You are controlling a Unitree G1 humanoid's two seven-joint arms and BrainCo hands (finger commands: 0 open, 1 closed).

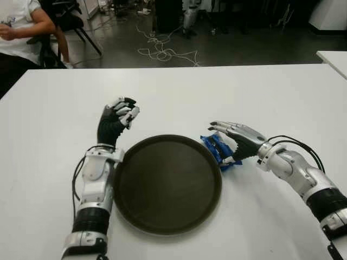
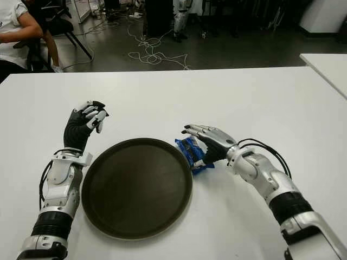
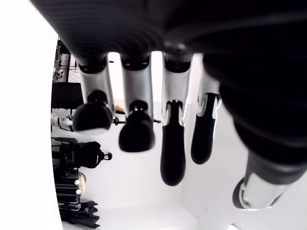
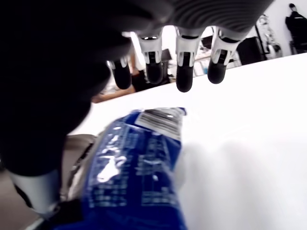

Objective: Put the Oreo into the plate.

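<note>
so the oreo pack (image 1: 217, 149) is a small blue foil-type wrapper with white print and a pale label patch at one end. it's lying flat on the white table (image 1: 179, 97), right up against the outer rim of the dark round plate (image 1: 162, 225) at about the plate's 2 o'clock. not in the plate yet, so the actual task step hasn't happened.

my guess on handling: it's light, crinkly and a bit slick, so it'll slide on the table rather than resist, and the biscuits inside will crack if squeezed hard. i'd go for the long edges, thumb on one side and fingers on the other, mid-pack, gentle pressure. pinching only the sealed end would probably let it dangle and swing.

right hand (image 1: 238, 142) is hovering directly over the pack, at the plate's 2 o'clock. in the right wrist view its fingers (image 4: 184, 79) are stretched out and slightly apart above the wrapper, with nothing pinched between them, so no grip yet as far as i can see.

left hand (image 1: 116, 122) shows just beyond the plate's 10 o'clock, idle, fingers curled loosely and holding nothing.

there's also a person (image 1: 21, 27) sitting way off past the table's far-left corner.
</note>
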